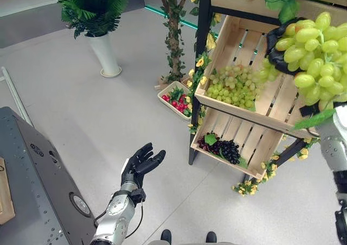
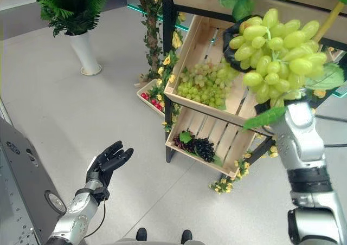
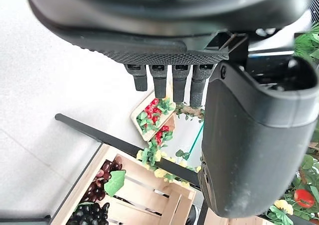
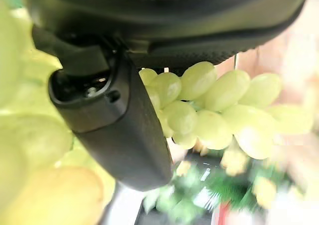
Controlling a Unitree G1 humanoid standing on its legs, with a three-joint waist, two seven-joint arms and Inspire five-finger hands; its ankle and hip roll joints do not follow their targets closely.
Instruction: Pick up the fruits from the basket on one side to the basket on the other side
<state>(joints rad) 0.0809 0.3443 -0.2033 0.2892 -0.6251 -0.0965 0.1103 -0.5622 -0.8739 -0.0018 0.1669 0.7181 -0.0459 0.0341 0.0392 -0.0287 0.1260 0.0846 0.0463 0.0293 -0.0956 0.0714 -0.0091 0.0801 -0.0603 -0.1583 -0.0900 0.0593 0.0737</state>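
Green grapes point(image 2: 274, 52) ride high at two o'clock, a full bunch clasped in the robot's right hand point(image 1: 279, 52) — thumb and fingers curled around it — above the upper wooden crate point(image 1: 282, 101), where more green grapes point(image 1: 233, 88) lie. Its left hand point(image 1: 140, 163) hangs spread and empty at seven o'clock. The carry step looks underway; next, the bunch needs lowering into the upper crate and releasing.

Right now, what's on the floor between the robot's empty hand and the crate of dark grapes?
Nothing: in the left eye view, bare grey floor runs from the open left hand to the crate of dark grapes.
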